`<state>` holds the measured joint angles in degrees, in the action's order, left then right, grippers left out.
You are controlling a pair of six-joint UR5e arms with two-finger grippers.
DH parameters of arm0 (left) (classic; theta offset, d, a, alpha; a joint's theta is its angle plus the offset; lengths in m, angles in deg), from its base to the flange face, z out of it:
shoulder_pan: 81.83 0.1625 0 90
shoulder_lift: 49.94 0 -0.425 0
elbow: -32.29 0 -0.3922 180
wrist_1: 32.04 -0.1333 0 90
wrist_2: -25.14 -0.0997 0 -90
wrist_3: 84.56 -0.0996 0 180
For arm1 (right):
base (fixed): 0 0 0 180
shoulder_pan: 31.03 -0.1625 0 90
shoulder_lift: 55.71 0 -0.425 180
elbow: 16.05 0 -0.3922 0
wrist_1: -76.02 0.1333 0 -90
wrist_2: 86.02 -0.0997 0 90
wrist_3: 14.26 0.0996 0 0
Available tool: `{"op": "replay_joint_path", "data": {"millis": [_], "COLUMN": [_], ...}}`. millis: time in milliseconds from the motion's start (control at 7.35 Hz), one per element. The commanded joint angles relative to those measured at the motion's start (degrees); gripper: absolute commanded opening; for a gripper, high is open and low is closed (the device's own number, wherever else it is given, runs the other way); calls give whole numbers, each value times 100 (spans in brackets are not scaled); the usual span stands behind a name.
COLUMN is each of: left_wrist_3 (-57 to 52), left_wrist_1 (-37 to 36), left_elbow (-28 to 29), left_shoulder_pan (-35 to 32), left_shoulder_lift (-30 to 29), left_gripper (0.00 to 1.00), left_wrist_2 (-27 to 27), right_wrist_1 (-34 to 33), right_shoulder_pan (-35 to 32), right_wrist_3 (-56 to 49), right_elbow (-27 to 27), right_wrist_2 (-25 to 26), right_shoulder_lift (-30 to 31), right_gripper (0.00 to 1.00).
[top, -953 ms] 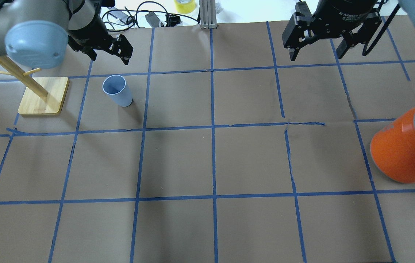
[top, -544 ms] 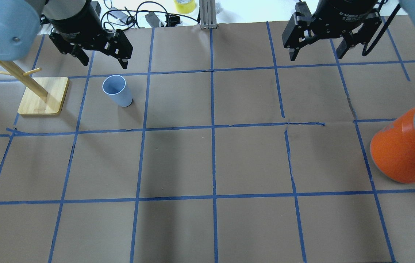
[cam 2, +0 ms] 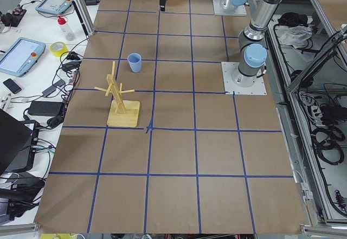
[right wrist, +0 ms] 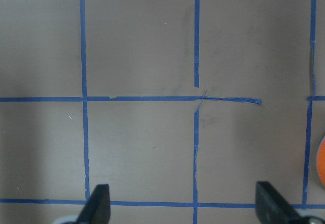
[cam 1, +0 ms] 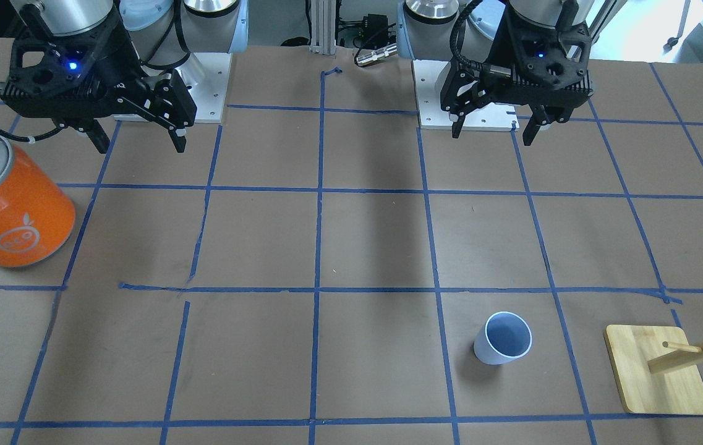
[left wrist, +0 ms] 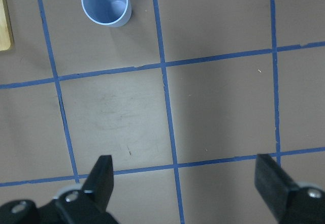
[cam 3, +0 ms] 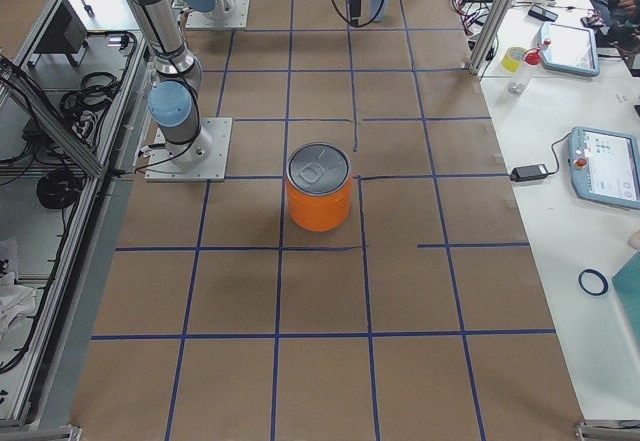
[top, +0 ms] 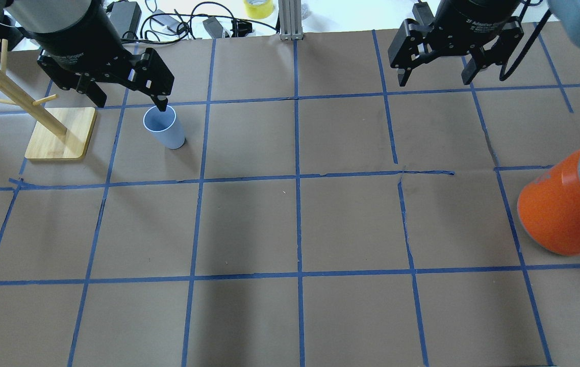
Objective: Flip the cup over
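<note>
The cup (top: 164, 126) stands rim-up; the left gripper (top: 129, 100), fingers spread, should be centred over it. The right gripper (top: 435, 75) is held spread.

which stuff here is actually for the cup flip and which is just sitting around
For the job:
cup, upright, mouth up
left gripper, open, nearest the cup

Just lying about:
orange can
wooden peg stand
right gripper, open, idle

1 cup (top: 164, 127), 1 can (top: 565, 206), 1 rack (top: 40, 120)
</note>
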<state>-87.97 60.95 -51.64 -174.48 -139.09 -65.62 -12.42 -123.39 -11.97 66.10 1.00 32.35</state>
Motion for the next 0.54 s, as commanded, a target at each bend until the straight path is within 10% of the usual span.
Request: {"op": "replay_joint_path", "data": {"millis": [0,408], "left_wrist_3": [181,192], "left_wrist_1": [-18,-9], "left_elbow": [-36,-141], "left_shoulder_pan": [-16,-42], "left_shoulder_lift": [-14,12], "left_gripper": [100,100], "left_wrist_2": [15,15], "right_wrist_1": [-24,-408], "right_shoulder_pan": [-1,-1], "right_wrist_3": [0,35], "right_elbow": [3,3], "right_wrist_2": [-19,43], "right_shoulder_lift": [-17,-25], "right_gripper": [100,100]}}
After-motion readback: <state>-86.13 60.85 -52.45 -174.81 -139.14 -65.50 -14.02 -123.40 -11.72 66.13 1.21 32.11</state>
